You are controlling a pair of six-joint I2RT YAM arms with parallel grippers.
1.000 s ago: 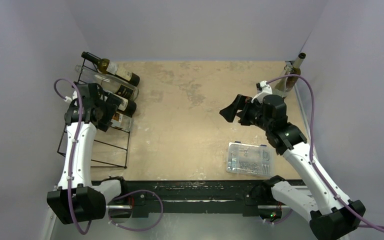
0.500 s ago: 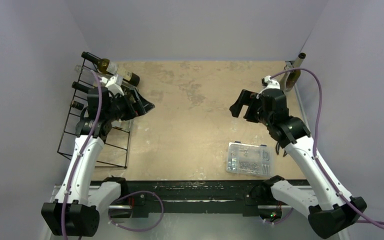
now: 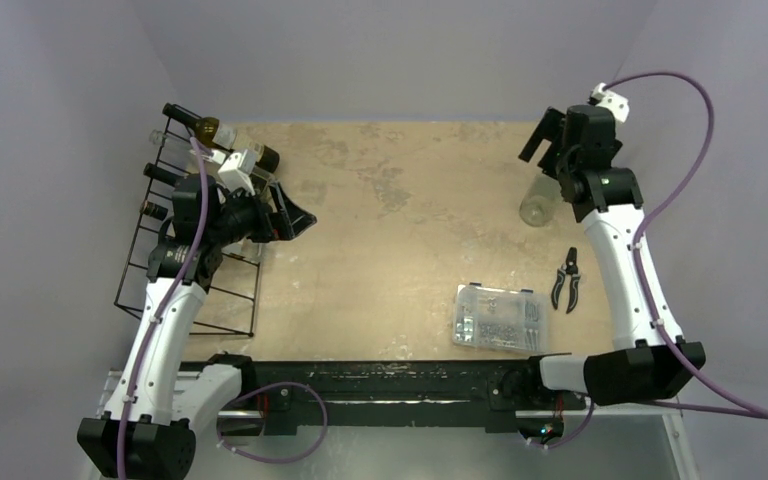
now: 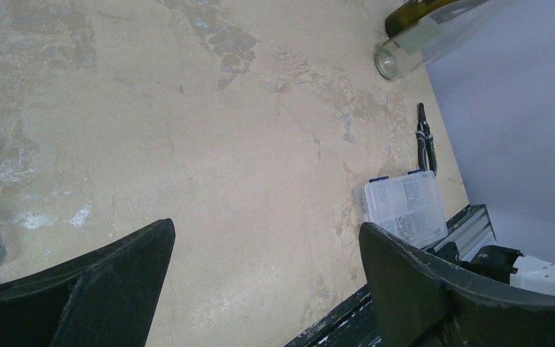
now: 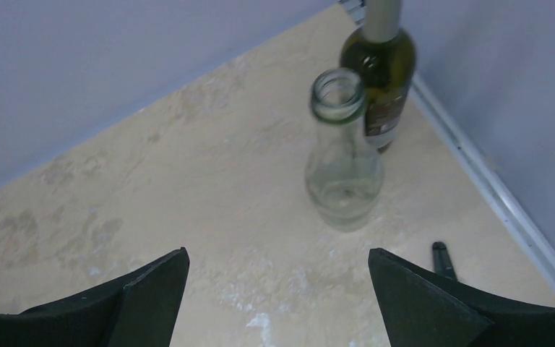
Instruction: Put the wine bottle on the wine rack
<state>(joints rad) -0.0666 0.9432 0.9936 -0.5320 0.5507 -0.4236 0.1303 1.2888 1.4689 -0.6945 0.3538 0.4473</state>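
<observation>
Right wrist: upright clear bottle [image 5: 343,170]

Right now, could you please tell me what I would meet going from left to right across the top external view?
wine rack → left hand → clear plastic box → black-handled pliers

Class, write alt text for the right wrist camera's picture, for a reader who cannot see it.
A clear empty glass bottle stands upright on a mottled beige table, with a dark green wine bottle just behind it. The right pincer frames the bottom edge, its black fingers spread wide, holding nothing.
</observation>
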